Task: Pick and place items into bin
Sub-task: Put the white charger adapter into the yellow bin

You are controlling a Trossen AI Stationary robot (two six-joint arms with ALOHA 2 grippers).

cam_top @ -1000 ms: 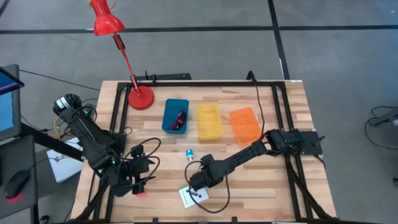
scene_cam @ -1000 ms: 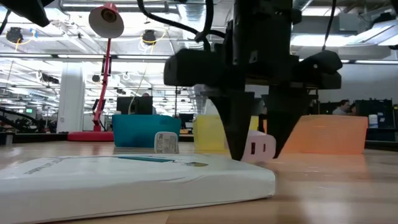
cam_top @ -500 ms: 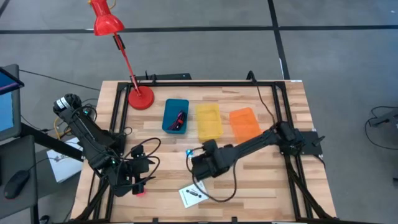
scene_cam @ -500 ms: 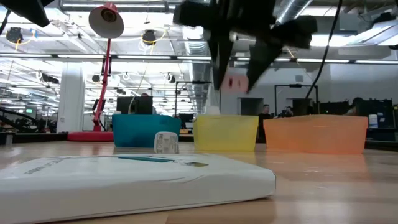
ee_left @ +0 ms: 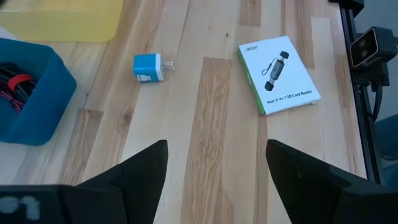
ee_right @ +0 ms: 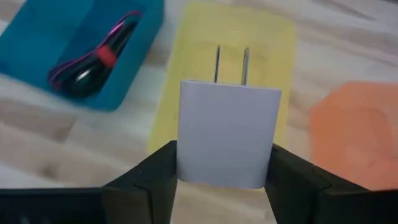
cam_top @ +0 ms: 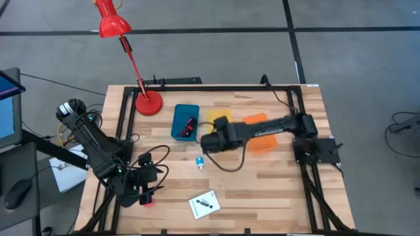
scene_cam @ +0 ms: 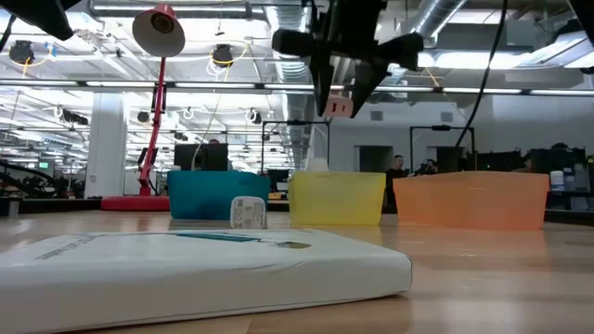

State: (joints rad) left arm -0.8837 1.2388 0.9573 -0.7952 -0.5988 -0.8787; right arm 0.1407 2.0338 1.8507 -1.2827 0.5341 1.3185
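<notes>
My right gripper (cam_top: 210,143) hovers over the yellow bin (cam_top: 218,115), shut on a pale pink plug block (ee_right: 227,134) whose two metal prongs point away from the wrist. In the low view the block (scene_cam: 340,105) hangs high above the bins. A light-blue plug block (cam_top: 199,162) lies flat on the wood in front of the bins. A white boxed card (cam_top: 204,204) lies flat near the front edge. My left gripper (ee_left: 214,168) waits open at the near left (cam_top: 146,191), with nothing between its fingers. My right gripper pinches the pink block's two opposite side faces (ee_right: 186,155) between its two fingers (ee_right: 149,180), at the end away from the prongs. The fingers come from above, slanting down. The block is lifted clear, prongs (ee_right: 230,62) pointing toward the yellow bin.
The blue bin (cam_top: 185,111) holds a dark red cord (ee_right: 93,59). An orange bin (cam_top: 261,137) stands to the right of the yellow one. A red desk lamp (cam_top: 148,103) stands at the far left corner. A small red thing (cam_top: 149,202) lies by the left gripper.
My right gripper has risen from the table beside the white boxed card and swung toward the far edge, to over the yellow bin. It carries the pink block, which stood on the table before and is now lifted clear.
</notes>
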